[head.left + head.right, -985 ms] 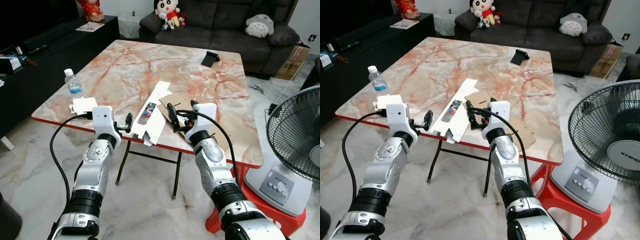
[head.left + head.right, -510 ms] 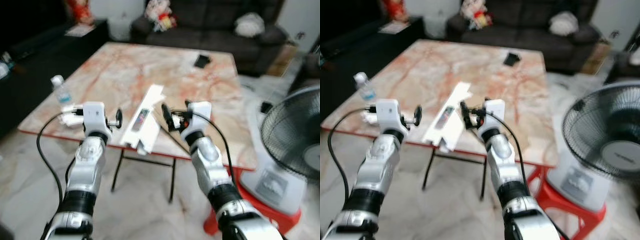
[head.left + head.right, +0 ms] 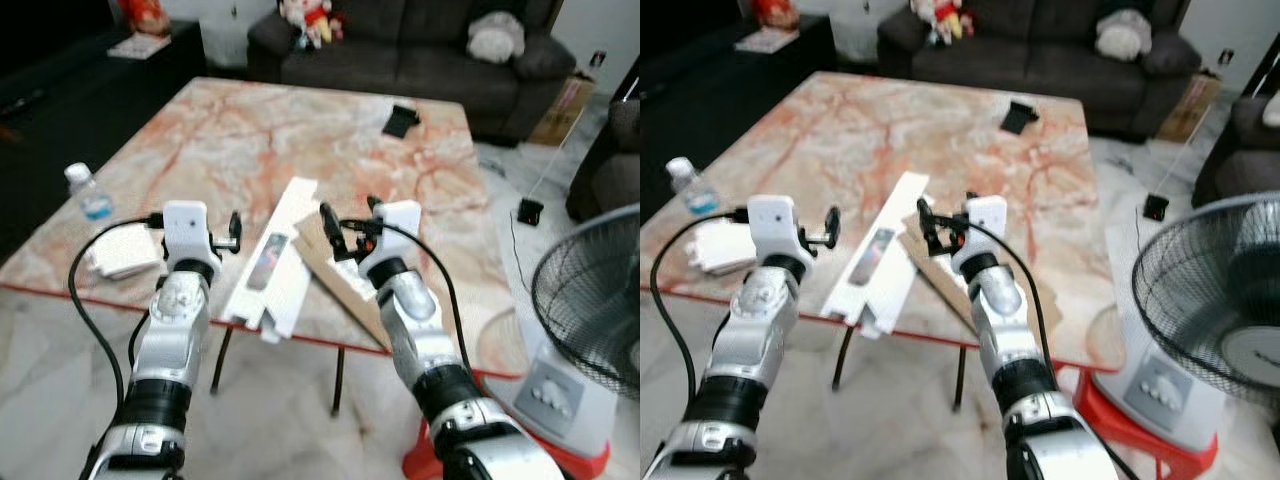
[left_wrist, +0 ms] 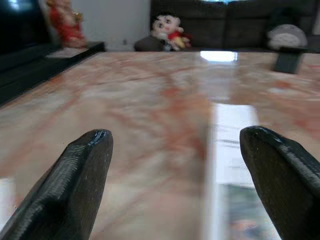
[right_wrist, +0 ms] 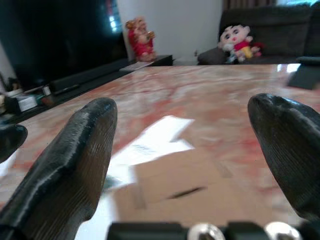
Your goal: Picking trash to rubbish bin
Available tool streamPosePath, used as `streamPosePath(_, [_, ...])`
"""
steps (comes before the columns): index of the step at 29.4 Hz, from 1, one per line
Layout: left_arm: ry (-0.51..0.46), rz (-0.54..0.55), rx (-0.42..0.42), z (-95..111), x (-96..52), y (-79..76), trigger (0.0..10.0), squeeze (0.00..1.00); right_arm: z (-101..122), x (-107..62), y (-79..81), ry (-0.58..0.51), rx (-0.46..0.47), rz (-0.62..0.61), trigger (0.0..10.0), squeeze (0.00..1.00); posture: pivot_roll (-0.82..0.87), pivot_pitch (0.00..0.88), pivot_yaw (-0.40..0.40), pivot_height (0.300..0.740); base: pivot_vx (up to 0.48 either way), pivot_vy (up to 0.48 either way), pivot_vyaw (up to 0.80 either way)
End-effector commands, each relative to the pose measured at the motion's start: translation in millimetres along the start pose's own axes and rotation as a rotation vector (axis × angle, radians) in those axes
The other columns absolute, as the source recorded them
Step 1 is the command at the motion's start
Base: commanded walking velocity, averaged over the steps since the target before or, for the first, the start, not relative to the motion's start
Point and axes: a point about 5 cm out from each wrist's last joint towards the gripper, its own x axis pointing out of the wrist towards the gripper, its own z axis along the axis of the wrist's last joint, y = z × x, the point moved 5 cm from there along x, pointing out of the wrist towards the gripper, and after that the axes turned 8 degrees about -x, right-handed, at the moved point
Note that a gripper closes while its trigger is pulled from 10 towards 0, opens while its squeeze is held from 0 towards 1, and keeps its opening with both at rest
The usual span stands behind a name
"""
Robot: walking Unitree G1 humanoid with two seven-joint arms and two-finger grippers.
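Approach step: both claws, left claw (image 3: 233, 228) and right claw (image 3: 347, 220), hover released and empty over the marble-patterned counter (image 3: 300, 130), flanking the flattened white cardboard box (image 3: 272, 262) at its near edge. Next comes lowering onto that box.

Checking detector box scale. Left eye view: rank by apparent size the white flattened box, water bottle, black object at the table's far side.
1. white flattened box
2. water bottle
3. black object

The last two look close, and the black object lies farther off, so their order is unsure.
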Motion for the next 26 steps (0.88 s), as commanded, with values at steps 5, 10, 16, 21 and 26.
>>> streamPosePath(5, [-0.031,-0.021,0.014,8.1,1.5,-6.0,10.0,0.0,6.7,2.8,-3.0,-0.017,-0.009,-0.006,10.0,0.0,0.06,0.022,-0.051,0.74,0.388,0.0,0.0])
streamPosePath(10, [-0.068,-0.081,-0.021,14.6,-0.2,-17.9,10.0,0.0,5.8,2.7,-2.9,-0.012,-0.005,-0.007,10.0,0.0,0.06,0.025,-0.051,0.74,0.232,0.0,0.0])
streamPosePath(16, [-0.072,-0.099,-0.027,14.2,-1.5,-24.8,10.0,0.0,5.3,2.5,-2.8,-0.011,-0.006,-0.007,10.0,0.0,0.06,0.027,-0.049,0.74,0.0,0.0,0.0])
streamPosePath(21, [-0.064,-0.098,-0.024,12.2,-1.2,-25.0,10.0,0.0,5.4,2.5,-2.6,-0.011,-0.006,-0.009,10.0,0.0,0.06,0.027,-0.048,0.74,0.0,0.0,0.0])
streamPosePath(26, [-0.061,-0.097,-0.025,11.5,-1.3,-24.5,10.0,0.0,5.3,2.4,-2.9,-0.011,-0.005,-0.01,10.0,0.0,0.06,0.027,-0.048,0.74,0.0,0.0,0.0])
